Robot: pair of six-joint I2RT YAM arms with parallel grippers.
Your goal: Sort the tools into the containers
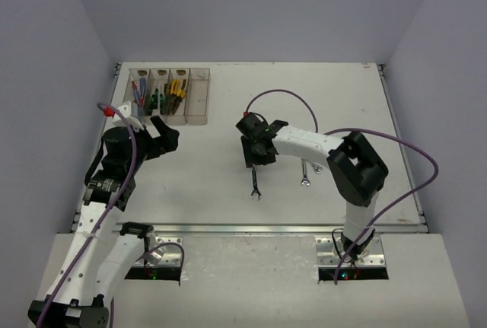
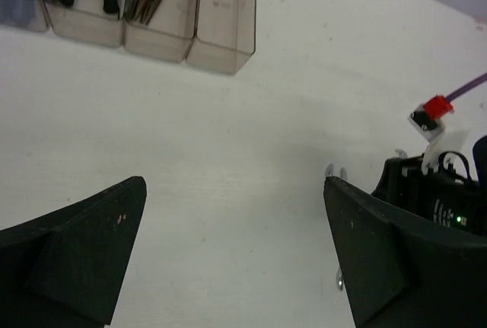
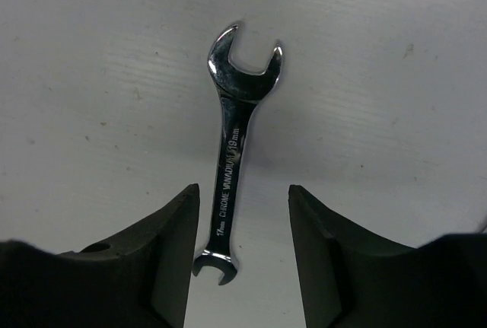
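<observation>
Between the right fingers (image 1: 255, 157), parted a little wider than the tool and gripping nothing: the shank of a silver wrench (image 3: 232, 145), flat on the white desk (image 1: 205, 183), one open end pointing away from the wrist. Just to the right on the desk, apart from the first: a second wrench (image 1: 305, 174). At the left fingers (image 1: 169, 138), spread wide with nothing held, above the desk on the near side of the bins (image 1: 160, 71). In that row of four joined translucent bins at the far left of the desk, counting from the left: blue-handled screwdrivers (image 1: 137, 93) in the first, green-black screwdrivers (image 1: 155, 101) in the second, yellow-handled pliers (image 1: 176, 89) in the third. At the row's right end, nearest the wrenches: the fourth bin (image 1: 198, 103).
</observation>
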